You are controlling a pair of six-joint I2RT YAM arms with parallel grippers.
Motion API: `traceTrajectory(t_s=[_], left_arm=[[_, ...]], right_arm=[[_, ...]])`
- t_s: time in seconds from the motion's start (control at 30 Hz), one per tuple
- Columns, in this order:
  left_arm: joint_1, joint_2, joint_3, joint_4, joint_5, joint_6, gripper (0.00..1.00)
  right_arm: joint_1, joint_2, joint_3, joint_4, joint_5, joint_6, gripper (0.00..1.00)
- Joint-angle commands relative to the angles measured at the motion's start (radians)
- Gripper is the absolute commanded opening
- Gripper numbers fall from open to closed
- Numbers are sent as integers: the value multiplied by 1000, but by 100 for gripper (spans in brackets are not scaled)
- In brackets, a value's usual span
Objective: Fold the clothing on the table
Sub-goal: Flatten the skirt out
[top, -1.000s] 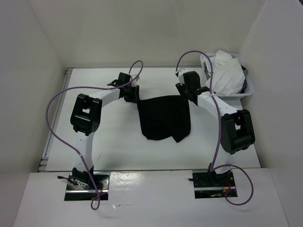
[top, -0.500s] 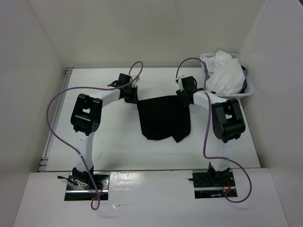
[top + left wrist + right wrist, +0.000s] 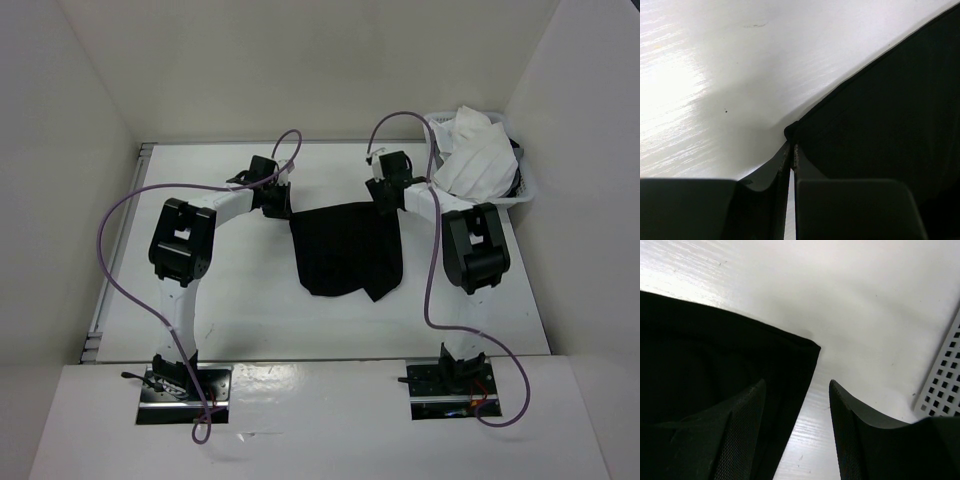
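One piece of clothing [image 3: 345, 250], plain black with no print, lies flat near the middle of the table [image 3: 230, 290], a bit toward 12 o'clock. It is roughly rectangular. The far hem runs straight, and the near edge is uneven, with a flap sticking out at its 5 o'clock corner.

Left gripper [image 3: 791, 145] is at the garment's 10 o'clock corner. Its fingers are pressed together with the fabric corner pinched at the tips. Right gripper [image 3: 796, 382] is at the 1 o'clock corner with its fingers apart, holding nothing: one finger is over the black fabric, the other over bare tabletop just past the hem.

White perforated basket [image 3: 525, 190] sits at 2 o'clock from the garment, against the right wall, piled with white cloth [image 3: 475, 150]; in the right wrist view its wall is close beside the right fingers. Purple cables [image 3: 110, 250] loop above both arms. Metal rail [image 3: 100, 310] runs along the 9 o'clock table edge.
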Motion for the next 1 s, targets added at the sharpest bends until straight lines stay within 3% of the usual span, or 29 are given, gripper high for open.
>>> traceTrajectory(t_s=[0.0,0.97], left_arm=[[-7,-17,10,-40,22,7,9],[-16,39,37,-58,32,35,8]], right_arm=[[-2,42,42,14,-15,14,59],[-115,195,157,-16,-141,43,55]])
